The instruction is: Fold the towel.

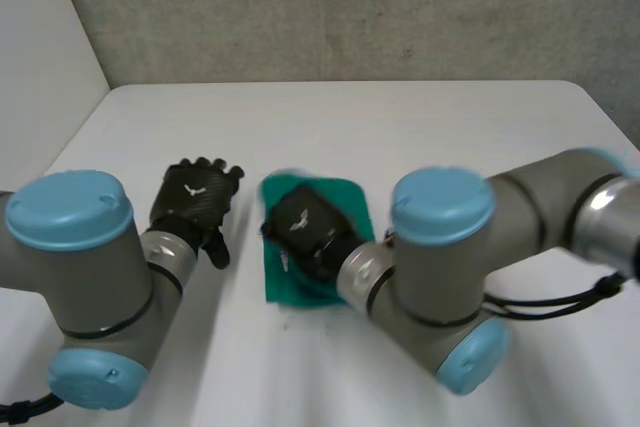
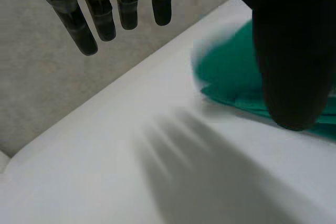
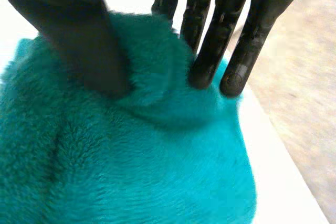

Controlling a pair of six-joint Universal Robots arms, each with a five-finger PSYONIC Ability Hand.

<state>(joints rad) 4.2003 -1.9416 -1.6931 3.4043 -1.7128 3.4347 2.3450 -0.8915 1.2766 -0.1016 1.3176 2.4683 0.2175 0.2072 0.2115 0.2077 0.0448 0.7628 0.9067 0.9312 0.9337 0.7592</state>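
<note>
Plush teal towel (image 3: pixel 147 171) (bunched ridge) — right hand (image 3: pixel 79 40) pinching it

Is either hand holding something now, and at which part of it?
The right hand pinches a raised ridge of the green towel between thumb and fingers, near its edge. The left hand is open, holding nothing.

Bright, even light (table (image 1: pixel 420 117) well-lit)

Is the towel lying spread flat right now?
No: the right hand pinches a raised ridge of the towel between thumb and fingers. Layers beneath: cannot tell.
</note>
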